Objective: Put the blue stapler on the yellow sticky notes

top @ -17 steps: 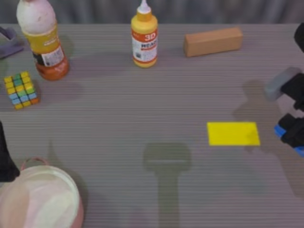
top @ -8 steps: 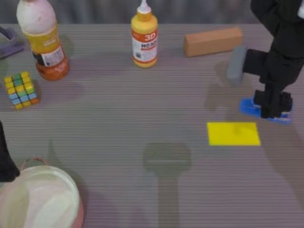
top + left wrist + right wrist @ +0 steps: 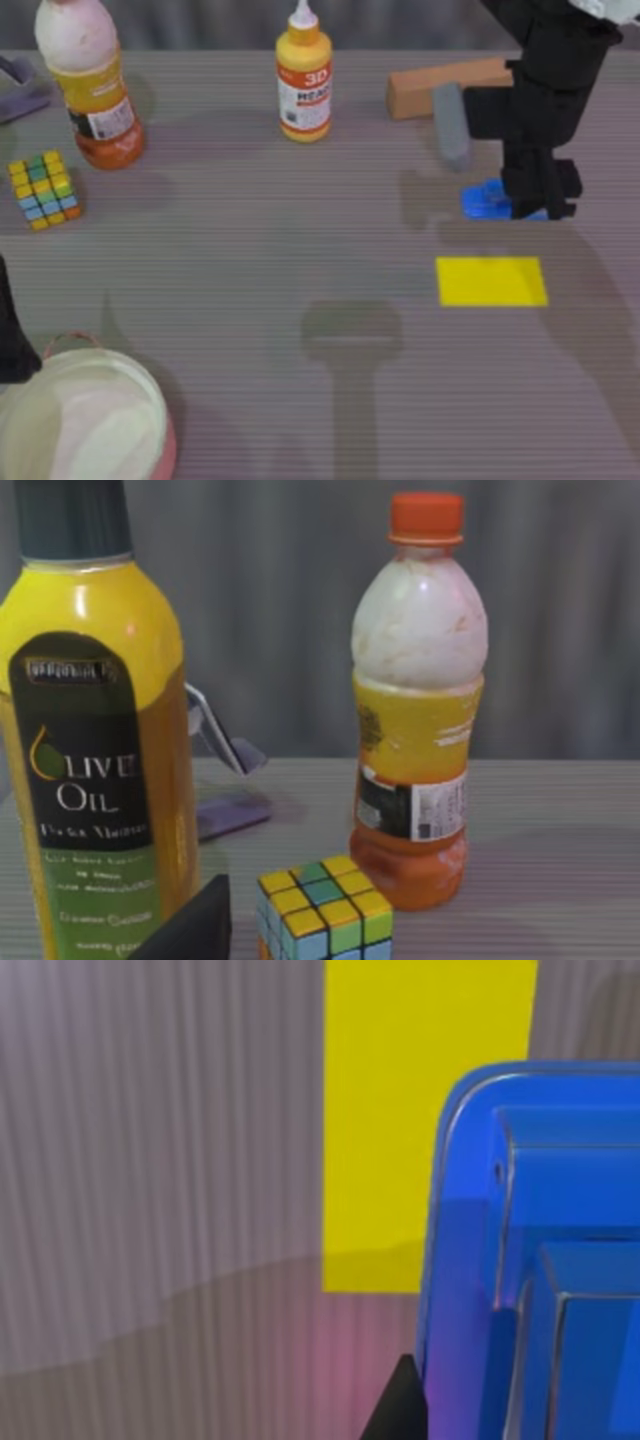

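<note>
The blue stapler hangs above the table with my right gripper shut on it. It is just past the far edge of the yellow sticky notes, which lie flat on the right half of the table. In the right wrist view the blue stapler fills the near side beside one dark fingertip, and the yellow sticky notes lie beyond it. My left arm is parked at the left edge, with one finger showing far off to the side.
A tan block lies at the back, partly under the right arm. A yellow glue bottle, an orange bottle, a puzzle cube and a pale bowl stand to the left. An olive oil bottle is near the left wrist.
My right arm has swung in from the right edge, carrying the blue stapler leftwards and towards the back, past the yellow pad's far side. The left arm has not moved.
</note>
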Robot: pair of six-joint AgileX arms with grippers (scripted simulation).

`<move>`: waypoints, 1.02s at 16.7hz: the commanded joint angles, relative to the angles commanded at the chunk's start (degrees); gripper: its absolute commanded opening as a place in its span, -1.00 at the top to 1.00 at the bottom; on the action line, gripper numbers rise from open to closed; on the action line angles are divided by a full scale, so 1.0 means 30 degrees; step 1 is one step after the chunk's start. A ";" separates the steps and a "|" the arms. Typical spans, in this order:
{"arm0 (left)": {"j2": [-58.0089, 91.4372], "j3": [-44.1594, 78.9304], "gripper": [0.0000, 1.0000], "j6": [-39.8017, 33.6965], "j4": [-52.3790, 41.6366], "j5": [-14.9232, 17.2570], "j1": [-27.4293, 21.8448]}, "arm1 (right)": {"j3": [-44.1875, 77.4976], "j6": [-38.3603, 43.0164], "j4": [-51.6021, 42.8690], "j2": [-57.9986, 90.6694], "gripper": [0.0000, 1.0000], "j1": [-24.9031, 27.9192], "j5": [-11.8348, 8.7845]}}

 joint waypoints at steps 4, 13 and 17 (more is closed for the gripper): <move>0.0000 0.0000 -1.00 0.0000 0.0000 0.0000 0.0000 | -0.0106 0.0048 0.0105 -0.0074 1.00 -0.0094 -0.0004; 0.0000 0.0000 -1.00 0.0000 0.0000 0.0000 0.0000 | -0.5026 0.0086 0.6368 0.1222 1.00 0.0010 0.0000; 0.0000 0.0000 -1.00 0.0000 0.0000 0.0000 0.0000 | -0.5485 0.0057 0.6865 0.1380 1.00 0.0039 0.0012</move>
